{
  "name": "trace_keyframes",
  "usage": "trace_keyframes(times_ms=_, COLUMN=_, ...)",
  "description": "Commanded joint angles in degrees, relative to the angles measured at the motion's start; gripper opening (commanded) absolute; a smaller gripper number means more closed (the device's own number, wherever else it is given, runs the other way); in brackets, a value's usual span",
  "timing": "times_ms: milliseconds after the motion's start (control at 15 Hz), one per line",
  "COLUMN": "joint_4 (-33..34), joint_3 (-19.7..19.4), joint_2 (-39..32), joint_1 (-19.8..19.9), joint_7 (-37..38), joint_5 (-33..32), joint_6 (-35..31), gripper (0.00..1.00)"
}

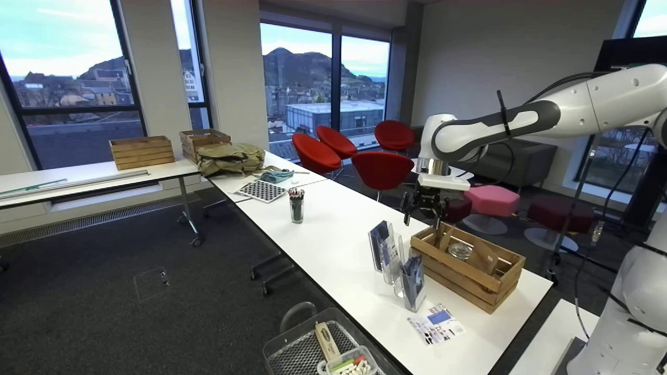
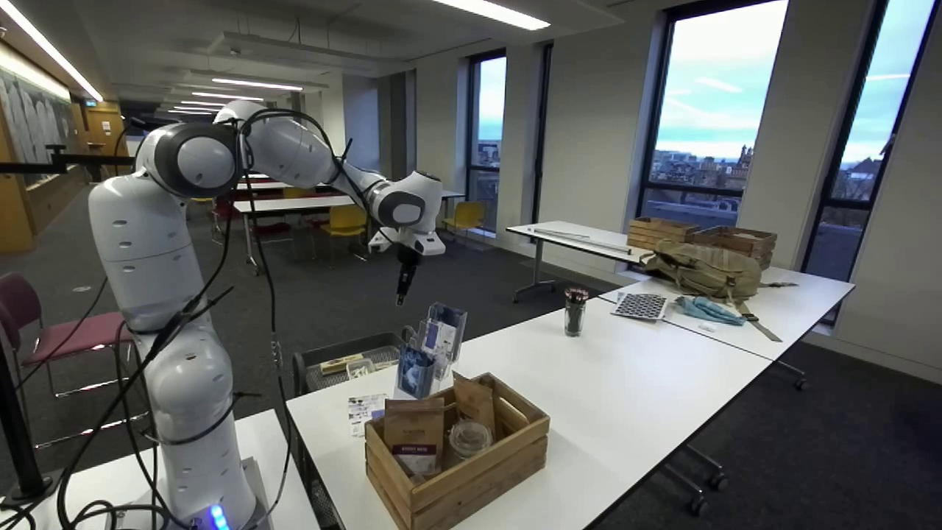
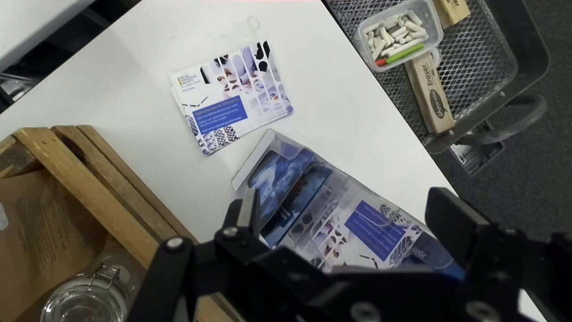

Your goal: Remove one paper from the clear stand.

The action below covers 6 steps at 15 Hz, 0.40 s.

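A clear stand (image 1: 400, 289) with several pockets holds blue and white leaflets on the white table. It also shows in an exterior view (image 2: 459, 337) and in the wrist view (image 3: 255, 161). A blue and white paper (image 3: 373, 230) sits in its middle pocket, with darker blue leaflets (image 3: 279, 179) in the pockets beside it. My gripper (image 1: 422, 219) is open above the stand and apart from it. In the wrist view the two fingers (image 3: 344, 210) are spread wide with the stand visible below and between them. The palm hides the lower part of the stand.
Loose leaflets (image 3: 230, 98) lie flat on the table by the stand. A wooden tray (image 1: 458, 278) with paper bags and a glass jar stands close beside it. A mesh cart (image 3: 487, 58) with chalk and an eraser is past the table edge. A pencil glass (image 1: 297, 208) stands farther along.
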<state>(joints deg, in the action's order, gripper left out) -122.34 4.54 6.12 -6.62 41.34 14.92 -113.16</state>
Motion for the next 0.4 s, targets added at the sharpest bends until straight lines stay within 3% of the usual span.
trace_keyframes(times_ms=0, joint_4=0.11, joint_3=0.78, joint_2=-0.10, joint_1=0.77, joint_7=-0.05, joint_5=0.05, joint_6=0.21, gripper=1.00)
trace_keyframes(times_ms=333, joint_4=0.11, joint_3=1.17, joint_2=-0.82, joint_1=0.60, joint_7=-0.03, joint_5=0.03, joint_6=0.20, gripper=1.00)
